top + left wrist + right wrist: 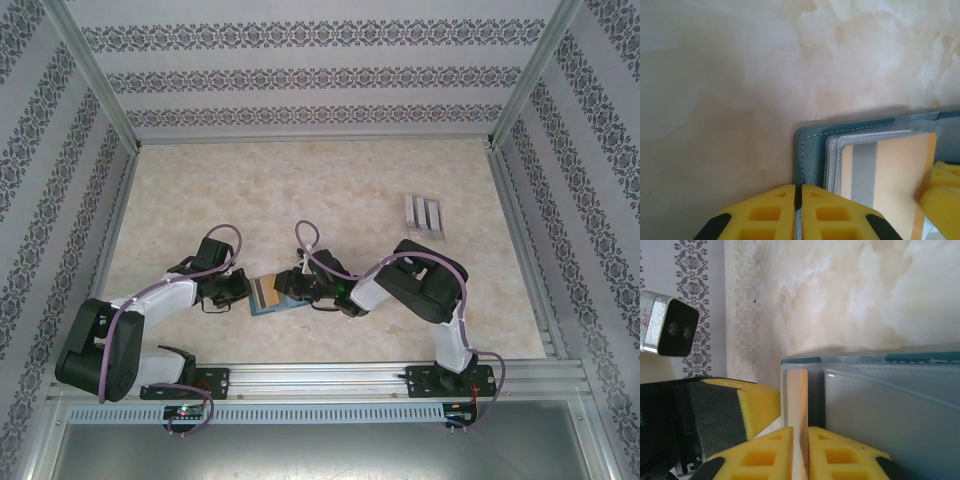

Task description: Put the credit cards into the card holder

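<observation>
Right gripper (pixel 805 435) is slightly open at a credit card's edge; left gripper (pixel 798 192) is clamped on the teal cover edge of the card holder (pixel 812 145).
The card, pale orange with a grey stripe, lies over the holder's paler inner leaves. The holder sits open on the table (pixel 330 190) between both arms. We cannot tell if the card's edge has entered a pocket. We judge insertion is in hand: anchor firmly with the left pinch, hold the card level with the pocket mouth, and push slowly.

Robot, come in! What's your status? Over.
Left gripper shut on edge of teal folding wallet. Right gripper slightly open by orange grey-striped plastic card, at wallet's pale leaves. Clear plastic stand well away.
</observation>
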Robot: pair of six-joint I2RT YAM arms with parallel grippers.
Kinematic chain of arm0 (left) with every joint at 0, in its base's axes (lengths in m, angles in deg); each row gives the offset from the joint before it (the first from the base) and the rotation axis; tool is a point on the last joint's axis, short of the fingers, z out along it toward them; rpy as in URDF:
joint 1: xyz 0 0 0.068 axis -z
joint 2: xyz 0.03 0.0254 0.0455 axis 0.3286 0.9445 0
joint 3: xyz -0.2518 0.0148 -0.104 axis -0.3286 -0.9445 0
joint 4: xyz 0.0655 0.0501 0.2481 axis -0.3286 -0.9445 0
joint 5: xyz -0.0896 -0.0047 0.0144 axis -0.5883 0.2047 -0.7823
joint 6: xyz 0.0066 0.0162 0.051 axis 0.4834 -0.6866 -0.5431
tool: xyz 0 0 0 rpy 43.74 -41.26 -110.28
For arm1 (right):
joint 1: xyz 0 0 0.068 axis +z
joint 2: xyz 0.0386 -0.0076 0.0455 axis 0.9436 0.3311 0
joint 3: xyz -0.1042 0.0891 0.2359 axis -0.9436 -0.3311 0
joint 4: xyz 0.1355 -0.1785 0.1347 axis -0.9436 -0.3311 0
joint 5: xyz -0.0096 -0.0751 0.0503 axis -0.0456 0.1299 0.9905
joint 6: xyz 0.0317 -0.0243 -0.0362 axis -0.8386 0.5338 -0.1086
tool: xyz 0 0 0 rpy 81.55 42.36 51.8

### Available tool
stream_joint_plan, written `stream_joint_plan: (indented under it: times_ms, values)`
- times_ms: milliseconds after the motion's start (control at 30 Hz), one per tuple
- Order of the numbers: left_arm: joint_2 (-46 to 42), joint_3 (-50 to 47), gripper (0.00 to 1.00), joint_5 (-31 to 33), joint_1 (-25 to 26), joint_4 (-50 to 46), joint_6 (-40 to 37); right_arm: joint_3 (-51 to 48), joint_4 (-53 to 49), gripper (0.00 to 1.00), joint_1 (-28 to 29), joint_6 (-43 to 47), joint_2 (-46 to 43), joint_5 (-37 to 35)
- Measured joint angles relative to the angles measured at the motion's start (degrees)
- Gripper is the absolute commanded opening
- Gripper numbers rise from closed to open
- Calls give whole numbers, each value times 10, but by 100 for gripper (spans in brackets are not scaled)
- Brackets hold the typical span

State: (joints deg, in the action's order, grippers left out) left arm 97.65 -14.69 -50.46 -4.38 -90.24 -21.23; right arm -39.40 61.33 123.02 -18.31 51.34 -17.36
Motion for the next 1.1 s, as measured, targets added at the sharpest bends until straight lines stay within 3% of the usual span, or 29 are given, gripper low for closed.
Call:
stream_joint_plan:
  times_ms: [200, 400, 733, 933, 1100]
  values:
    - [-11, 0, 11, 8, 6, -6, 9, -3, -89, 26, 7, 38, -52, -13]
    - [-28, -3, 12, 17, 9, -29, 10, 0, -170, 13, 7, 75, -77, -21]
    - [-20, -4, 12, 12, 9, -33, 10, 60, -224, 3, 28, 86, -46, -8]
    - [-18, -3, 12, 10, 8, -32, 10, 87, -248, 5, 38, 100, -34, -4]
    - [-22, 6, 31, 6, 10, -42, 7, 85, -301, 20, 38, 135, -71, -23]
